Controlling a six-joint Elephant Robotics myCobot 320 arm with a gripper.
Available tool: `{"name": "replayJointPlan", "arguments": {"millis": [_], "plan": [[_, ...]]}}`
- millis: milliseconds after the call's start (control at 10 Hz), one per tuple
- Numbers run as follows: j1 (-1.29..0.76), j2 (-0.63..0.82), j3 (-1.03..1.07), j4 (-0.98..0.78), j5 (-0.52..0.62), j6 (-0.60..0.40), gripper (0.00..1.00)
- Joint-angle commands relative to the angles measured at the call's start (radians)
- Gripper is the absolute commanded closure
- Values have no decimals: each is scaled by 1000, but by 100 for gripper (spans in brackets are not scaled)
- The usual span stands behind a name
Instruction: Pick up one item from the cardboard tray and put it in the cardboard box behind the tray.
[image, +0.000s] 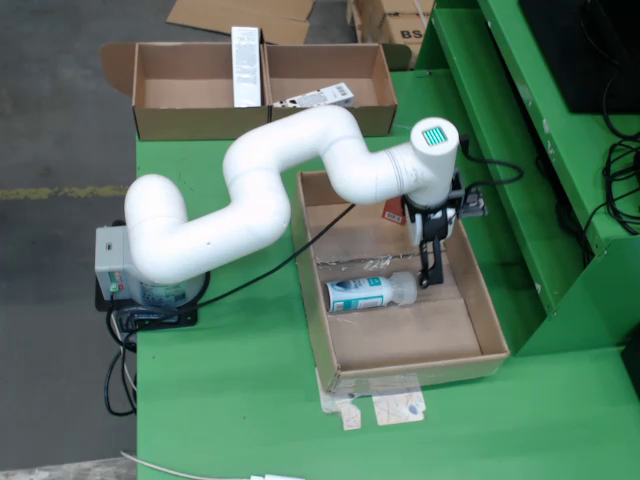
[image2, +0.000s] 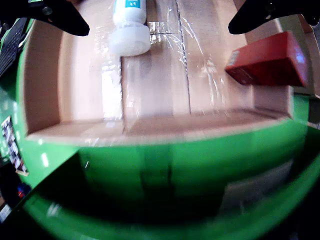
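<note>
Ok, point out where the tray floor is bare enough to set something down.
Bare floor: the tray end between the bottle and the front wall nearest the camera. A narrower strip lies between bottle and red box. Crowded: around the gripper, beside the bottle's cap.

Industrial workshop: bare concrete floor, green metal workbench, cardboard boxes, loose cables.

Only the letters "BS" can be read, on a brown carton at the far edge, behind the green table. Print on the bottle label is too small to read.
</note>
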Motion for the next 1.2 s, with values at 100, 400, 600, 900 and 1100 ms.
{"name": "replayJointPlan", "arguments": {"millis": [100,400,600,900,1100], "plan": [[-11,-12,-87,43,30,-5,0],[-28,311,-777,381,36,2,0],[-33,323,-811,399,37,2,0],[-34,345,-855,420,32,11,0],[-41,346,-856,419,34,8,0]]}}
